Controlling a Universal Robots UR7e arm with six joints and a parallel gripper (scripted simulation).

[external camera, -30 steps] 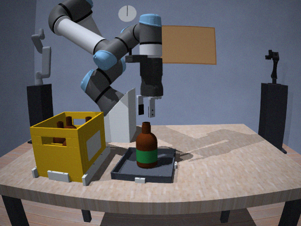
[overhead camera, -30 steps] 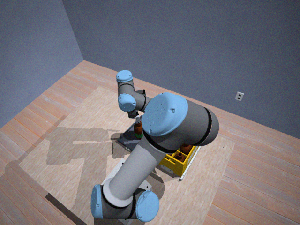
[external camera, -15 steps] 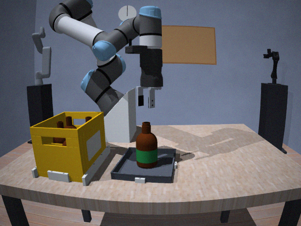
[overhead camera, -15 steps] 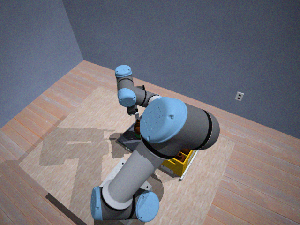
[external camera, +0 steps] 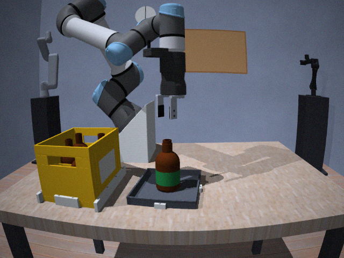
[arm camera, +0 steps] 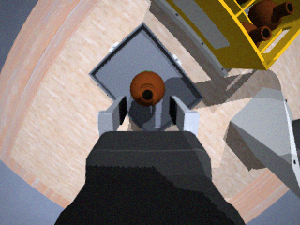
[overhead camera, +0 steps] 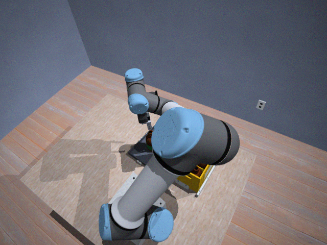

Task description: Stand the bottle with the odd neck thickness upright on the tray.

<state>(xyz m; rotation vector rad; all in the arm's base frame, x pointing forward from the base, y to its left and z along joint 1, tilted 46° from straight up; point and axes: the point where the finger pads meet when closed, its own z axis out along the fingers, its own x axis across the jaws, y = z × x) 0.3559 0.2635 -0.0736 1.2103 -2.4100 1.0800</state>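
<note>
No readable writing, brand, number or sign shows anywhere. The green label [external camera: 167, 178] on the bottle at lower centre of the exterior view and the pale panel [external camera: 107, 167] [arm camera: 199, 21] on the yellow crate's side carry no legible lettering.

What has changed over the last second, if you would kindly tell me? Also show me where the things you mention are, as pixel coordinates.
The end effector [overhead camera: 146, 127] [external camera: 166, 117] [arm camera: 147, 105] has risen, open, farther above the bottle [external camera: 167, 169] [arm camera: 146, 86]; nothing was taken hold of or let go in that time. The bottle stays upright on the tray [overhead camera: 137, 155] [external camera: 162, 202] [arm camera: 117, 58], and the crate [overhead camera: 188, 181] [external camera: 66, 180] [arm camera: 234, 47] stays in place.
</note>
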